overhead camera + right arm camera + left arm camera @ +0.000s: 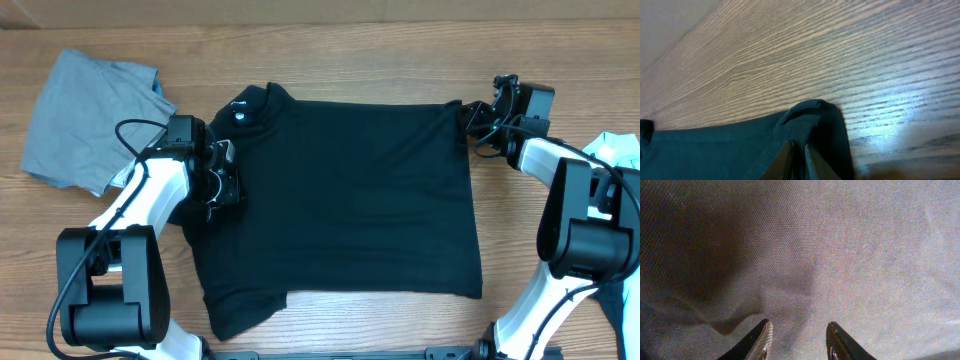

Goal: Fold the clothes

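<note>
Black shirt [350, 200] lies spread flat mid-frame on the counter [400, 60]; right gripper [799, 150] pinches its upper-right corner, jaws nearly closed on bunched cloth, probably to lift a fold, while left gripper [799, 325] sits over the shirt's left side, jaws apart, holding nothing.

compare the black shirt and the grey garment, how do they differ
The black shirt lies spread nearly flat in the middle; the grey garment lies folded at the far left corner. The black shirt covers far more table than the grey garment. The right gripper pinches the black shirt's corner; no gripper touches the grey garment. Both are soft cloth.
</note>
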Robot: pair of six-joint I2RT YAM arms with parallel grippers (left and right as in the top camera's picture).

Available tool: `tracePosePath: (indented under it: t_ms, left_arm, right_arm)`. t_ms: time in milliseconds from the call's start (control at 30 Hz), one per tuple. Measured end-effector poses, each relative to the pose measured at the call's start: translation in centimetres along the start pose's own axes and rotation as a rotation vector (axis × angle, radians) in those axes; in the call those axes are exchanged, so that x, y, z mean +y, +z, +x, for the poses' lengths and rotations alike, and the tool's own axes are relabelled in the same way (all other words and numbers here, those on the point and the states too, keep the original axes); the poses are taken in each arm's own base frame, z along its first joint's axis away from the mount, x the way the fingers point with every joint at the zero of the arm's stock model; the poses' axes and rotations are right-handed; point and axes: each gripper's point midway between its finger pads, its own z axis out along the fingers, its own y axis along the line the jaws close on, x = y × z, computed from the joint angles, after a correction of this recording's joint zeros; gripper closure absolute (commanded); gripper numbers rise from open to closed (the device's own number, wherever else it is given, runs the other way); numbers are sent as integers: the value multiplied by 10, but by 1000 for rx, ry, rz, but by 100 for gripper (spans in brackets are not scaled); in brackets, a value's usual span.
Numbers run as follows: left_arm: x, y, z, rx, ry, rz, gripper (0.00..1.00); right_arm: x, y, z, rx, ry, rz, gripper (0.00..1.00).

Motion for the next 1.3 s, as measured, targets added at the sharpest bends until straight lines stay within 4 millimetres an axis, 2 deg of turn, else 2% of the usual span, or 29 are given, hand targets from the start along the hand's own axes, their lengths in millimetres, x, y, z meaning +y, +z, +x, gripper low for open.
tracePosePath:
  t_ms: [400, 467, 533, 600, 667, 833, 933, 1000, 1167, 1300]
  left_arm:
    - [0, 0, 0, -2, 1, 0, 59]
    - [0, 0, -1, -2, 1, 0, 59]
    - [0, 0, -1, -2, 1, 0, 58]
    - [-1, 0, 0, -2, 1, 4, 56]
    - [-2, 0, 0, -1, 1, 14, 56]
    - [-10, -6, -11, -25, 10, 41, 54]
    - [-14, -13, -22, -54, 20, 51, 51]
    - [-16, -16, -29, -74, 27, 52, 46]
    - [-15, -20, -48, -147, 50, 39, 46]
    - [-16, -22, -59, -194, 64, 36, 43]
  right_arm:
    - [-19, -5, -11, -43, 7, 70, 88]
    - [-20, -6, -11, -41, 12, 67, 78]
    - [-19, -6, -5, -17, 29, 52, 56]
    - [-17, -6, 2, 14, 38, 34, 54]
    - [-16, -7, 10, 48, 54, 21, 55]
    - [-11, -7, 20, 89, 69, -8, 85]
    - [-8, -7, 21, 96, 73, -18, 96]
    - [-6, -6, 18, 85, 64, -27, 96]
    - [-3, -6, 5, 35, 34, -44, 96]
    - [-10, -9, 0, 16, 64, -29, 96]
